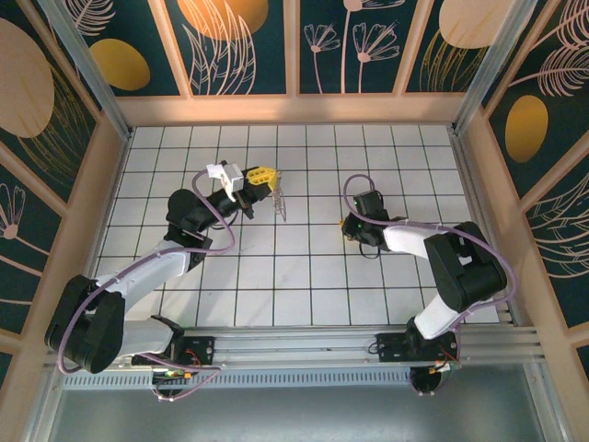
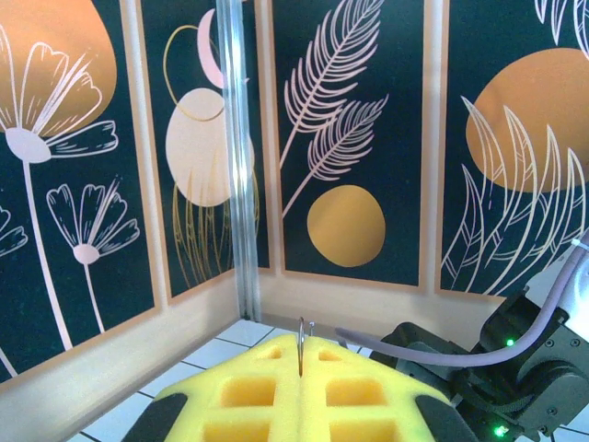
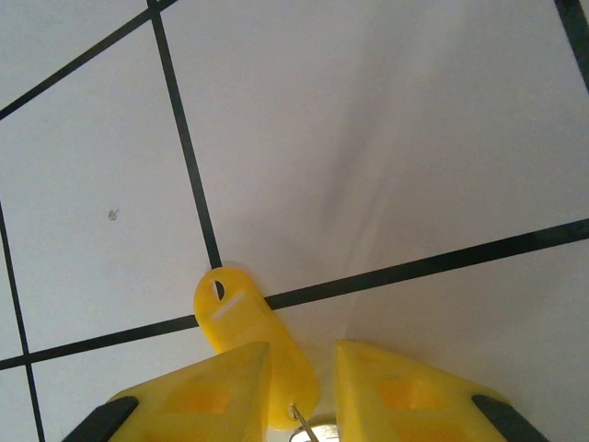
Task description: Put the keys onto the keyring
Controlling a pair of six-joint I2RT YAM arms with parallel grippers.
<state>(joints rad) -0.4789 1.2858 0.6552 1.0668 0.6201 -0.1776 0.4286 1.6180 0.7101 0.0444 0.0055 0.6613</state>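
My left gripper (image 1: 262, 175) is raised over the tiled table, its yellow fingers shut on the keyring (image 1: 282, 204), a thin grey loop that hangs down from them. In the left wrist view the keyring (image 2: 301, 343) stands as a thin wire pinched at my left gripper (image 2: 301, 361). My right gripper (image 1: 353, 226) points down at the floor tiles right of centre. In the right wrist view the key (image 3: 241, 313), a flat yellow oval piece with a hole, lies on a black tile line. My right gripper (image 3: 302, 357) is open around its near end, the left finger against it and a gap beside the right finger.
Patterned wall panels (image 1: 248, 46) enclose the white tiled table (image 1: 304, 276) on three sides. A metal corner post (image 2: 237, 157) rises at the back. The right arm (image 2: 488, 368) and its grey cable show in the left wrist view. An aluminium rail (image 1: 304, 348) runs along the near edge.
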